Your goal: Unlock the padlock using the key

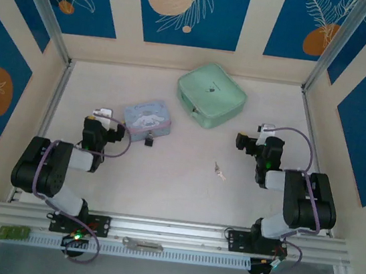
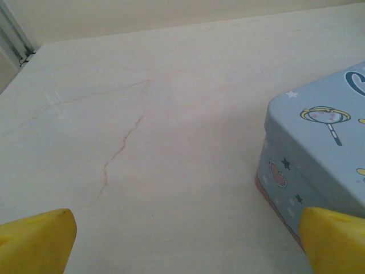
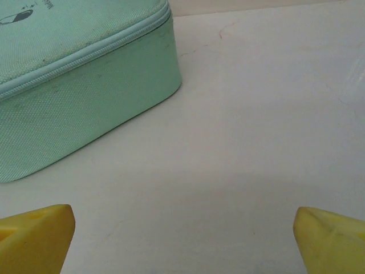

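Padlock (image 1: 148, 141) first: tiny, dark, left of centre in the top view, at the middle of the blue tin's front edge; hooked to it or only beside it, impossible to tell. Far left, left end effector (image 1: 105, 125) spread wide, holding nothing, over bare counter (image 2: 142, 142) beside the tin. Probably light, rigid and quick to skid; best pinched across the flat body, shackle left free. Right of centre, key (image 1: 219, 172) lying flat, well apart from the padlock. Thin, hard, likely slippery; best taken by the head, blade left clear. Far right, right end effector (image 1: 264, 137) likewise wide open and empty.
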